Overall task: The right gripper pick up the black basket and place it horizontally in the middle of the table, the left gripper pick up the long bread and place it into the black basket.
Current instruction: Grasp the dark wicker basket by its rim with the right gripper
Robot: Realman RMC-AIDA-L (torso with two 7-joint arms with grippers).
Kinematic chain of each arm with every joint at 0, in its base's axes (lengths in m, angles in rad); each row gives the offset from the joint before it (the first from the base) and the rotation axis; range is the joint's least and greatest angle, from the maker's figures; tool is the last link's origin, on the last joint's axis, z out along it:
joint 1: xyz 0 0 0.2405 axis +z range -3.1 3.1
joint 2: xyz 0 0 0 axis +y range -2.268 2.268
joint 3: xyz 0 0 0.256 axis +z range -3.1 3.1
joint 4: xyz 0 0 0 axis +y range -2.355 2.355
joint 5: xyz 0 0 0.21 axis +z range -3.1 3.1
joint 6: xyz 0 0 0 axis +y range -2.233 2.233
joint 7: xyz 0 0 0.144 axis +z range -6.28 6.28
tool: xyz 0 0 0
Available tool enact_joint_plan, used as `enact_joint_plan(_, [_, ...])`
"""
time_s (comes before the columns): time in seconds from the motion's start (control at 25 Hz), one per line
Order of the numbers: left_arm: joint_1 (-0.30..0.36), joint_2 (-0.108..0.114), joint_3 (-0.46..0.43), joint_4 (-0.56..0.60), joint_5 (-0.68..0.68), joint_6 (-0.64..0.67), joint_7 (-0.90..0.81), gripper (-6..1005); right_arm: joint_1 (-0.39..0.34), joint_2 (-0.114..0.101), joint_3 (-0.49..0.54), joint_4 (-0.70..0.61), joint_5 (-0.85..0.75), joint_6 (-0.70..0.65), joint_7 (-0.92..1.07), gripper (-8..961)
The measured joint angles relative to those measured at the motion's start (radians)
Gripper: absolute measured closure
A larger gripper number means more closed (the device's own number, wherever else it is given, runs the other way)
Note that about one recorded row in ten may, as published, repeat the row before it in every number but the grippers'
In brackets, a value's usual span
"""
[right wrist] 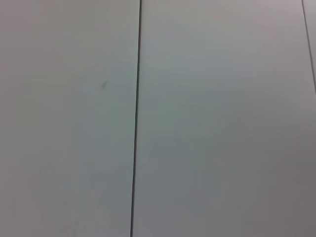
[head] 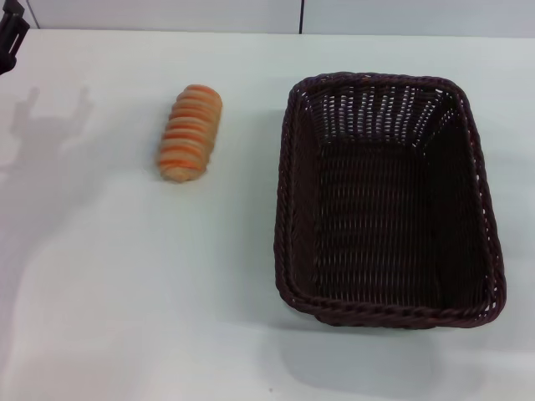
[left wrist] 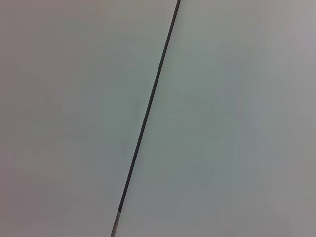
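From the head camera I see the black basket [head: 389,200] sitting on the right half of the white desk [head: 125,292], its long axis running away from me, open side up and nothing inside it. Its braided rim is complete all round and the near edge sits close to the front of the desk. The long bread [head: 191,133] lies well apart from the basket, on the left half and toward the far side, ridged top up, also pointing roughly away from me with a slight tilt. It touches nothing but the desk.

At the far left corner I catch only a dark sliver of the left end effector [head: 12,35], raised above the desk edge and casting a shadow onto the surface beside it; I cannot tell whether its fingers are apart or together. The right end effector does not appear in the head view at all.

Both wrist cameras give me only pale flat panels crossed by a thin dark seam [left wrist: 148,111], with no fingers and no task objects in them.
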Motion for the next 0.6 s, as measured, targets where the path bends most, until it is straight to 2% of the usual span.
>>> enact_joint_plan(0.48, [-0.001,0.005,0.003,0.0,0.0,0.002,0.0,138,-0.003,0.002,-0.013,0.014,0.002,0.006,-0.004,259])
enact_joint_plan(0.6, [-0.001,0.006,0.003,0.0,0.0,0.002,0.0,139,-0.016,0.001,-0.013,0.071,0.046,0.057,-0.071,259])
